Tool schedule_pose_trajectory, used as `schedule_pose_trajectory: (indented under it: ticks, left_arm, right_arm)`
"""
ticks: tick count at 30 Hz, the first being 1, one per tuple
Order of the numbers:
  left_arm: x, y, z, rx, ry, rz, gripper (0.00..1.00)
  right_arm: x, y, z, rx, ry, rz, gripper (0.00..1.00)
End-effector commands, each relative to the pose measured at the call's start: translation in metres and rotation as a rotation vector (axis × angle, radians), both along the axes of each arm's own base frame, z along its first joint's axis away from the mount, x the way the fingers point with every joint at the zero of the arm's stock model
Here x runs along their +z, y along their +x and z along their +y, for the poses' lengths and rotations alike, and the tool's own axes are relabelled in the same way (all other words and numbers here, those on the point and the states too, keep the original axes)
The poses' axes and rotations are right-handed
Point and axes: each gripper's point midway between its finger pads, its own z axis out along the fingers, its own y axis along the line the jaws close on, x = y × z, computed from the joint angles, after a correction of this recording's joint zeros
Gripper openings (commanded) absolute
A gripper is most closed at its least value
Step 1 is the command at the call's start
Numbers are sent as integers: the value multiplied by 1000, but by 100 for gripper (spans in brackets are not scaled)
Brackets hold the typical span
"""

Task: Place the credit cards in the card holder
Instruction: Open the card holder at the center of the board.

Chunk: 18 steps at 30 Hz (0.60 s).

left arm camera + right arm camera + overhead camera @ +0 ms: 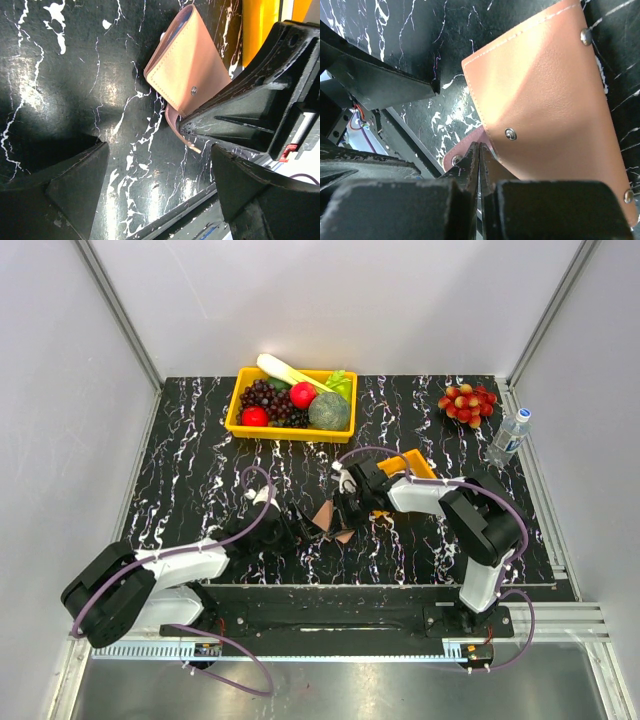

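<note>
The tan-pink, leather-like folding card holder (545, 110) rests folded over on the black, white-veined marble-pattern table (60, 100). It sits directly ahead of the right jaws and just beyond the gap of the left jaws. The right jaws are clenched tight, and they look to be pinching the thin pink snap tab (464, 150) where it leaves the fold. The left jaws stand released and wide, with nothing between them but table.

I'd reckon the card holder is light, soft and floppy. Lifted by the tab alone, it would likely swing or peel open rather than stay flat. A firmer hold would be across the stitched edge of the cover, with the other jaws steadying it. I can't pick out any credit cards from here.
</note>
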Motion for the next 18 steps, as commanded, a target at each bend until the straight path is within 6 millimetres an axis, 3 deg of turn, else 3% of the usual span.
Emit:
schedule_pose_trajectory:
  ticks: [1, 4, 18]
  left_arm:
    - [16, 5, -10, 15, -102, -26, 86]
    - [15, 4, -15, 9, -130, -16, 84]
    - [9, -1, -33, 15, -234, 41, 56]
  right_arm:
    - [13, 1, 13, -31, 65, -12, 4]
    - [8, 1, 11, -49, 55, -8, 4]
    - [-1, 8, 9, -80, 25, -18, 4]
